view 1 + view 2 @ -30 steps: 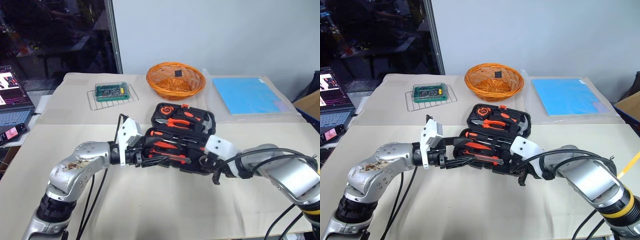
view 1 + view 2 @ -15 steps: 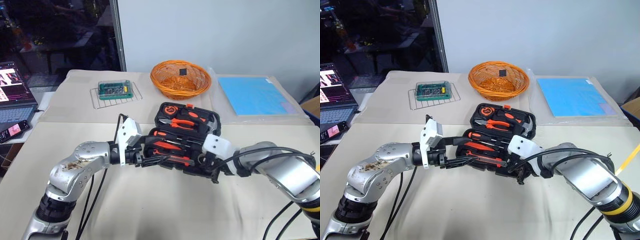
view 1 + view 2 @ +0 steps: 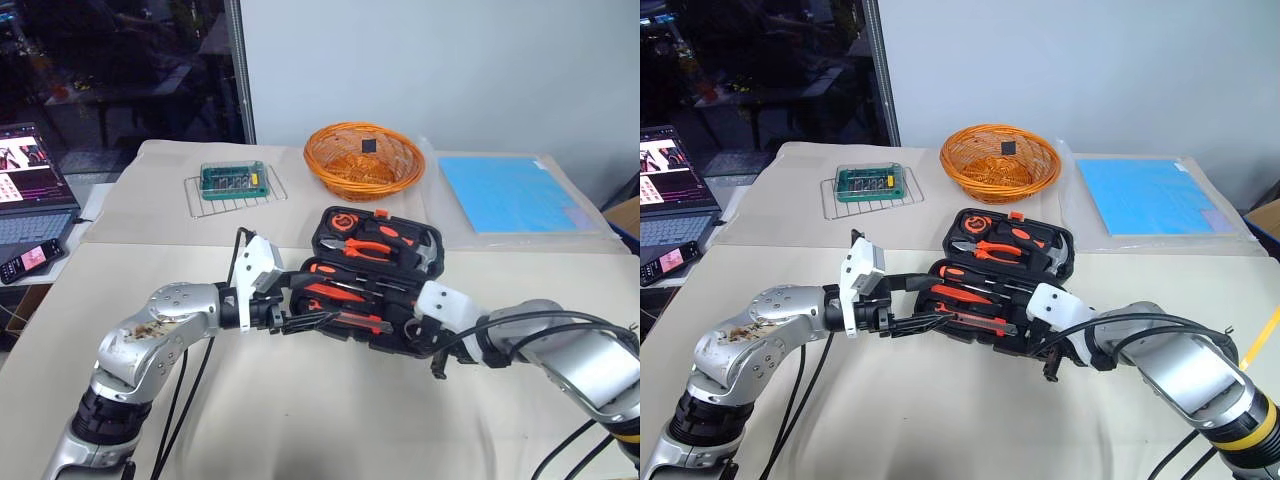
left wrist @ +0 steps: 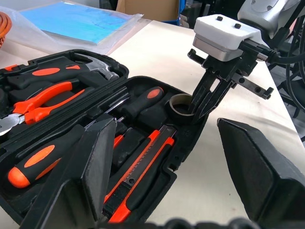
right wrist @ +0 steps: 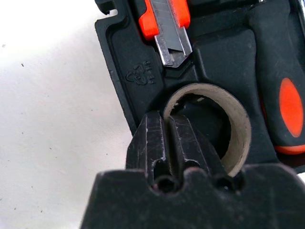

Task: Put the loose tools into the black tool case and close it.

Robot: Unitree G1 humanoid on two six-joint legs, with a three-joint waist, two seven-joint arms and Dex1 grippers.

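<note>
Right claw (image 5: pixel 171 143) tips nearly together at the tape roll (image 5: pixel 209 124) rim; grip uncertain. Roll sits in the black tool case (image 3: pixel 375 285), knife (image 4: pixel 143 171) beside. Left claw (image 4: pixel 176 157) released nearby.

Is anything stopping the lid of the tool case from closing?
Yes. The right gripper sits at the tape roll inside the black tool case, and the left gripper hovers over the tools.

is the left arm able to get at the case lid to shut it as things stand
Probably yes. The left gripper hovers open at the near left edge of the open black tool case, and nothing lies between it and the lid. The right gripper sits at the tape roll and would likely need to withdraw first.
</note>
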